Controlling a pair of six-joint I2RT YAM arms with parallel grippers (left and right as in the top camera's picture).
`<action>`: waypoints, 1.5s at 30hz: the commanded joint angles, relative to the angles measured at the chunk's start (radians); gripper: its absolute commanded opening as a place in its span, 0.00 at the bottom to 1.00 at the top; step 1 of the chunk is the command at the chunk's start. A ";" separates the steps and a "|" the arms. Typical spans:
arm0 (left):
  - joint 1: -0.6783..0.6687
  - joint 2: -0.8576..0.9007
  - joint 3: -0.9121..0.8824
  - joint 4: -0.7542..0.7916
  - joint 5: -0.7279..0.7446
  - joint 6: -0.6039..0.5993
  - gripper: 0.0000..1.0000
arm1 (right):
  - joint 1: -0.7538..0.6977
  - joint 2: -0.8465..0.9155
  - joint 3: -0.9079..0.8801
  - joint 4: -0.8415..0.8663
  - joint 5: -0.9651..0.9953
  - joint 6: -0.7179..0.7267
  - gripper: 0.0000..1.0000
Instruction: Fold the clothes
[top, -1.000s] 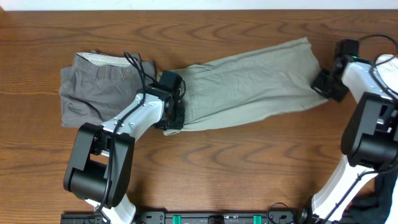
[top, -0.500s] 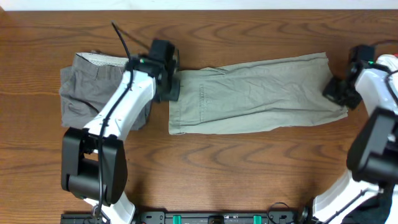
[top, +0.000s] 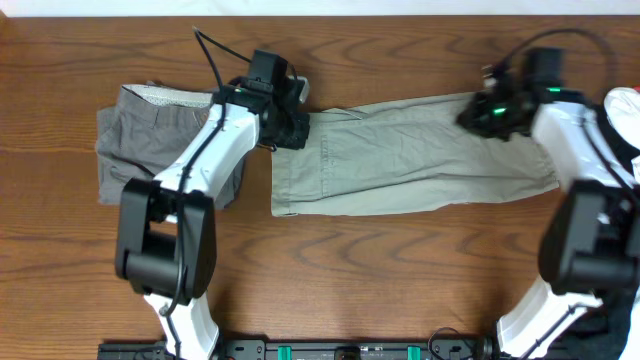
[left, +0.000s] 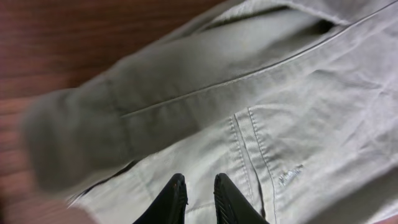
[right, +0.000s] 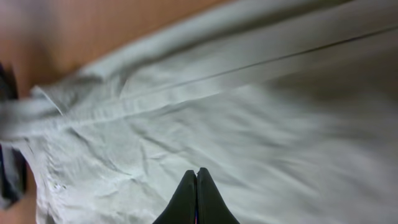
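Note:
The clothes are two pairs of shorts. The light khaki shorts (top: 400, 160) lie flat across the middle of the table, and the darker grey shorts (top: 160, 140) lie at the left. My left gripper (top: 292, 128) is at the khaki waistband's upper left corner. In the left wrist view its fingers (left: 198, 183) are nearly together above the khaki cloth (left: 298, 124), by a pocket seam. My right gripper (top: 478, 113) is over the upper edge, right of centre. Its fingers (right: 196, 174) are shut above the cloth (right: 155, 137); whether any is pinched does not show.
The wooden table (top: 350, 270) is bare in front of the shorts. A white object (top: 625, 100) shows at the right edge, and dark cloth (top: 615, 330) lies at the bottom right. A black rail (top: 340, 350) runs along the front.
The khaki shorts were pulled straight and flat. My left gripper went from the lower left corner to the upper left corner and narrowed. My right gripper left the right hem and moved left along the upper edge.

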 joint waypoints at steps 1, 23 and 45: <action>0.001 0.029 0.003 0.017 0.048 0.018 0.19 | 0.060 0.062 -0.005 0.040 -0.051 -0.014 0.01; 0.006 0.056 0.003 0.050 -0.002 0.018 0.30 | -0.018 0.245 -0.004 0.647 -0.088 0.287 0.01; -0.146 0.047 -0.003 0.117 0.046 -0.010 0.33 | 0.020 0.126 -0.034 0.036 -0.279 -0.057 0.03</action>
